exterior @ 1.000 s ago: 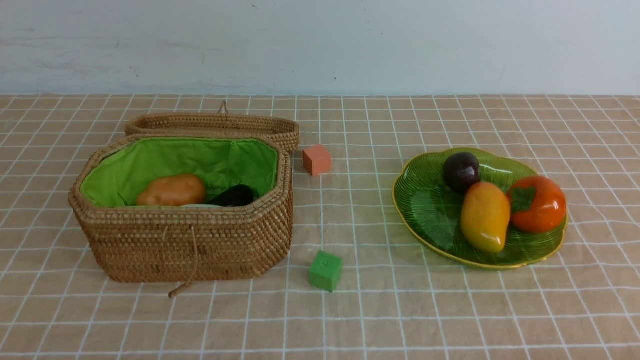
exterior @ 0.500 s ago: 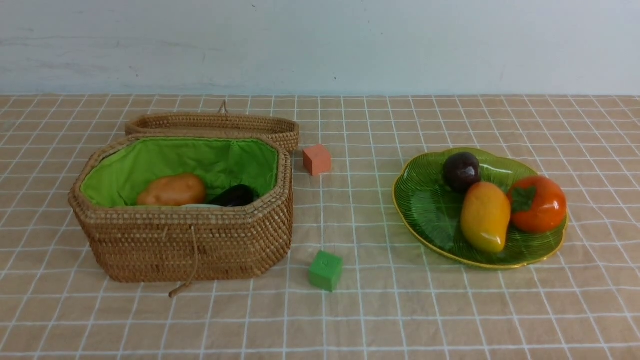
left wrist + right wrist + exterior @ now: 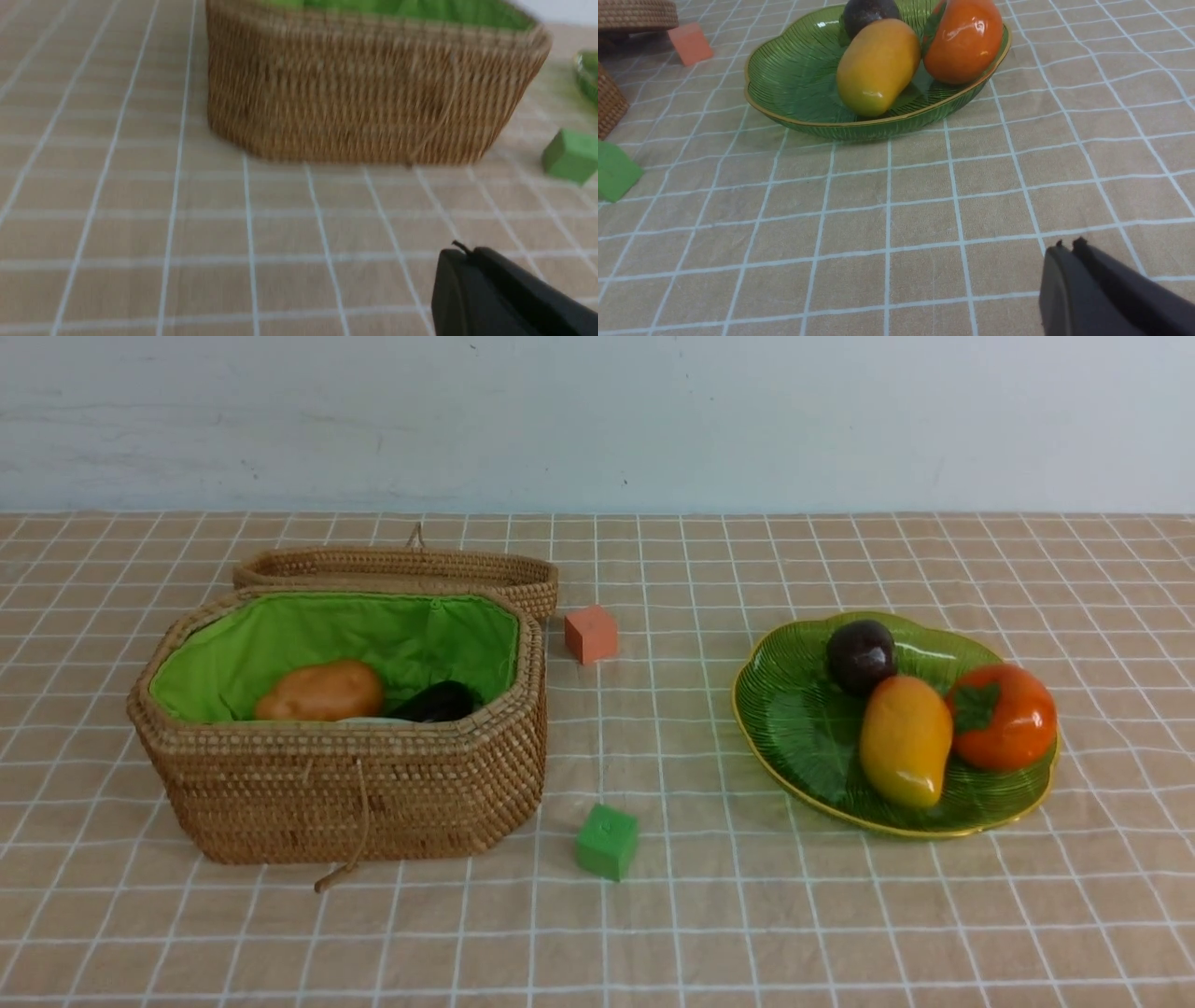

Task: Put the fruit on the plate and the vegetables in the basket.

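Matte black jaws (rounded tips)

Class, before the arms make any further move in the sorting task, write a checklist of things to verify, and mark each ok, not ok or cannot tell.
1. Mango, persimmon, mangosteen on plate: ok.
2. Potato and eggplant in basket: ok.
3. Radish in basket: cannot tell, only a pale sliver shows.
4. Left gripper shut, empty: ok.
5. Right gripper shut, empty: ok.
6. Cubes left outside: ok.
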